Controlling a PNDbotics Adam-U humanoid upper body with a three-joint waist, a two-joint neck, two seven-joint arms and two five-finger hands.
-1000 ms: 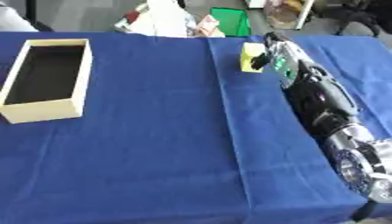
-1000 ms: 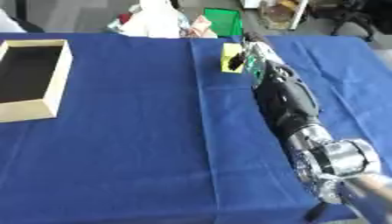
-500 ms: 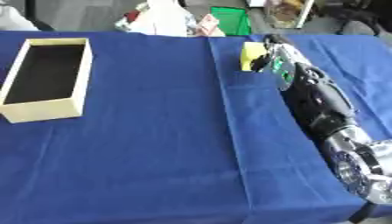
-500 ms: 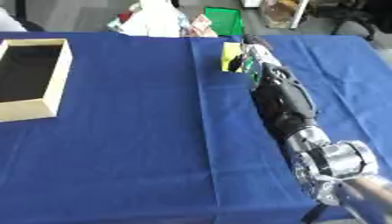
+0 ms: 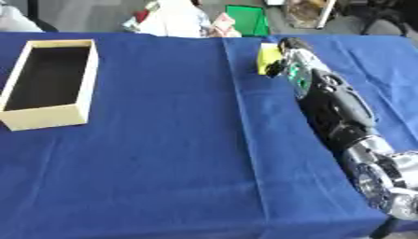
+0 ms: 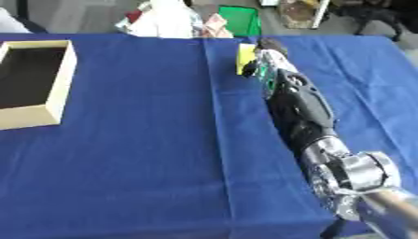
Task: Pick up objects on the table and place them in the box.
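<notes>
The desk [image 5: 163,154] is covered with a blue cloth and it fills almost the whole view. The right arm [image 5: 339,109] reaches far across it, from the near right corner toward the far edge. The box [image 5: 49,81] is an open box of pale wood with a dark inside; it stands well apart from the hand, far to its left and a little nearer to the robot. At the end of the arm, the right hand [image 5: 287,63] lies against a small yellow block [image 5: 268,57], which stands just at the left side of the hand, touching it. I cannot tell whether the fingers are closed round the block or only rest beside it, because the hand is seen from behind. The left hand does not show.

I judge that the step is the grasp of the block. Next, the hand must lift it clear of the cloth and carry it left to the box.
</notes>
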